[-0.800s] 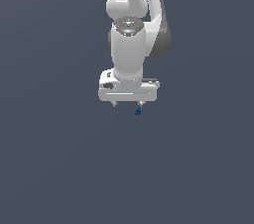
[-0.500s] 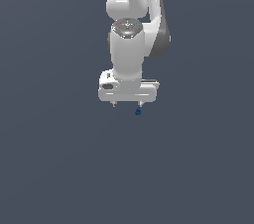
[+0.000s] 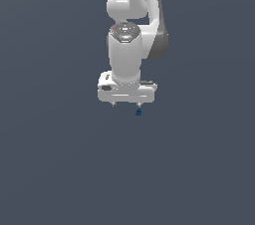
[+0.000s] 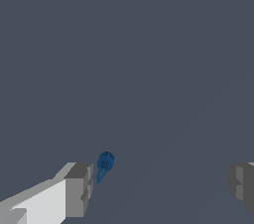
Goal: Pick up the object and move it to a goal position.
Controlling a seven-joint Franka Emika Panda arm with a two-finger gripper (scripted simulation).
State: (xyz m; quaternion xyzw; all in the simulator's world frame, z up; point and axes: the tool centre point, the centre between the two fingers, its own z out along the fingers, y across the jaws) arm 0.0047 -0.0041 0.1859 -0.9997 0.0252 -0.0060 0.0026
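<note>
Wrist view first: the gripper (image 4: 158, 188) has its jaws spread wide, one finger (image 4: 79, 188) on one side, the other far across, and nothing is clamped between them. The object (image 4: 104, 162), a tiny dark-blue blob, sits just beside the inner face of that one finger, well apart from the other. From the exterior view, the gripper (image 3: 126, 103) hangs over the grey floor (image 3: 55, 169) with the object (image 3: 138, 112) just under one fingertip. My read: approach not done; centring over the object, coming down to it, closing, lifting and carrying to the goal all remain. No goal marker shows.
</note>
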